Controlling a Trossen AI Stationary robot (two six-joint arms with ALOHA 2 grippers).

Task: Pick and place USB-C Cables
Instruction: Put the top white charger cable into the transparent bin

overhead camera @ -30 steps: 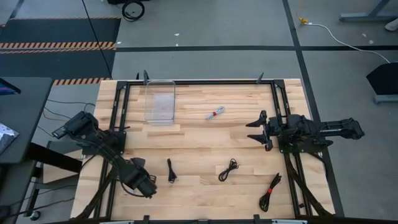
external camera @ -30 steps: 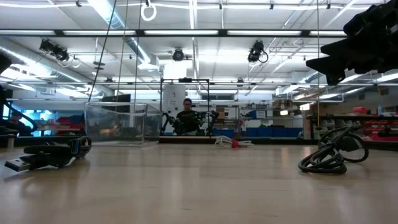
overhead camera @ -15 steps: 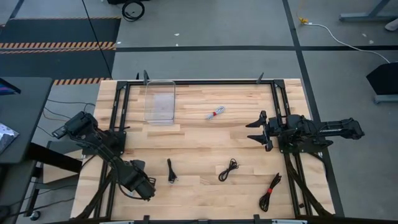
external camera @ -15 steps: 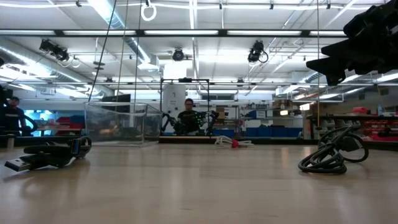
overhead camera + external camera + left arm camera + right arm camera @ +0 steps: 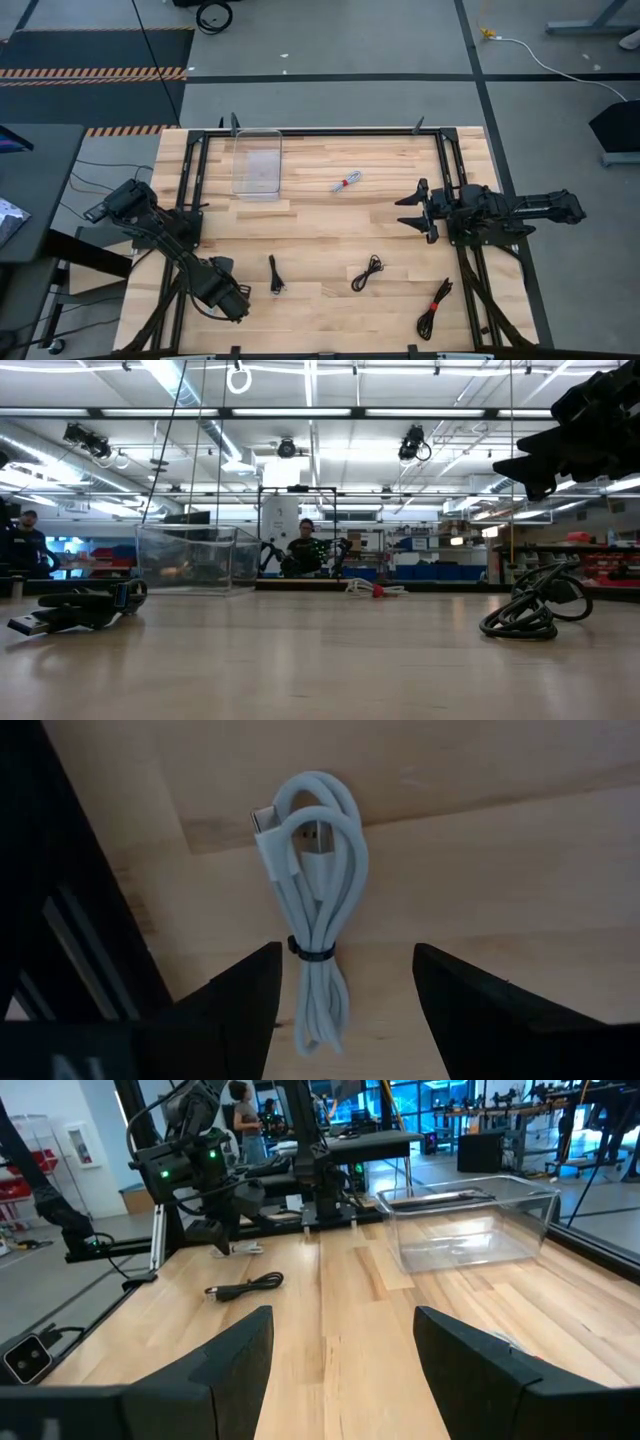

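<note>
A silvery-white coiled cable [image 5: 315,870] with a dark tie lies flat on the wood. My left gripper [image 5: 347,952] is open above it, one finger on each side of its tied end, touching nothing. In the high view that gripper [image 5: 228,297] hides this cable at the table's near-left. A red-tied white cable [image 5: 347,181] lies mid-table toward the far edge. Two black cables [image 5: 274,275] [image 5: 368,272] and a red-tied black cable [image 5: 434,308] lie near the near edge. My right gripper [image 5: 412,210] hovers open at the right, above the table.
A clear plastic container [image 5: 257,163] stands upright near the far-left edge. Black frame rails [image 5: 196,200] run along the table's left and right sides. Bare wood lies between the container and the black cables. People stand in the room behind the table.
My left gripper has shifted slightly toward the table's near edge over the near-left corner. The cables lie where they were.
</note>
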